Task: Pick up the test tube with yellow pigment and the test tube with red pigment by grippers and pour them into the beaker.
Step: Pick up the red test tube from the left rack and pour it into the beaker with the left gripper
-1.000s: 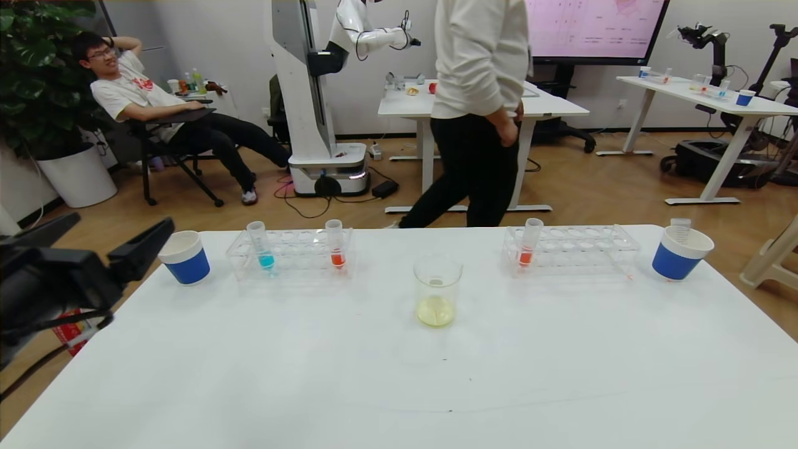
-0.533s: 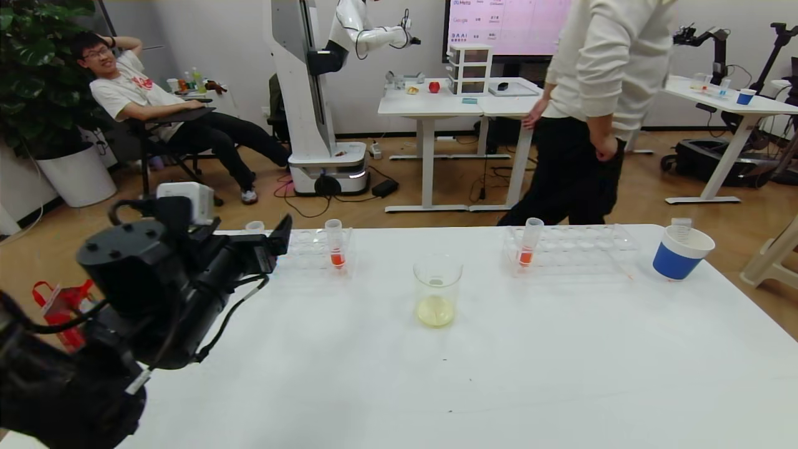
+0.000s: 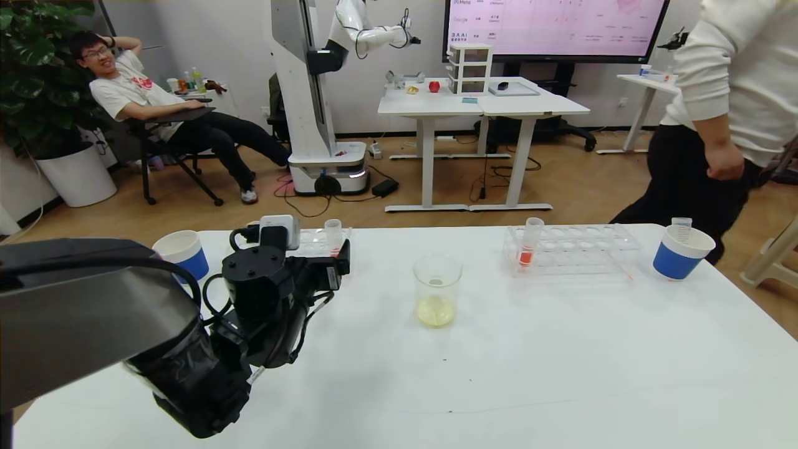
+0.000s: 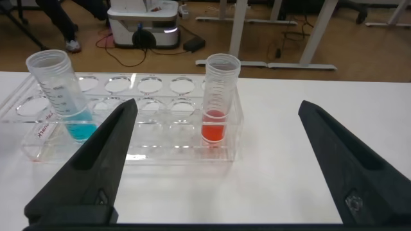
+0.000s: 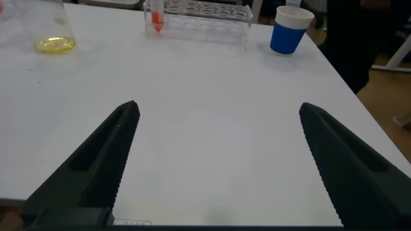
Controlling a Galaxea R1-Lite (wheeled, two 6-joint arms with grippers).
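The beaker (image 3: pixel 437 290) stands mid-table with yellow liquid at its bottom; it also shows in the right wrist view (image 5: pixel 48 25). No tube with yellow liquid is in view. One red tube (image 3: pixel 333 236) stands in the left rack, another (image 3: pixel 530 242) in the right rack. My left gripper (image 3: pixel 340 260) is open just in front of the left rack. In the left wrist view the gripper (image 4: pixel 218 160) faces the red tube (image 4: pixel 220 99), still apart from it, with a blue-liquid tube (image 4: pixel 64 96) beside. My right gripper (image 5: pixel 218 160) is open and empty over bare table.
Blue paper cups stand at the far left (image 3: pixel 184 252) and far right (image 3: pixel 679 252); the right one holds an empty tube (image 3: pixel 681 227). The clear right rack (image 3: pixel 580 249) has several empty holes. A person (image 3: pixel 717 125) walks past behind the table's right end.
My left arm has swung in from the table's left edge to the front of the left rack, now hiding the blue tube in the head view. The person has walked to the right.
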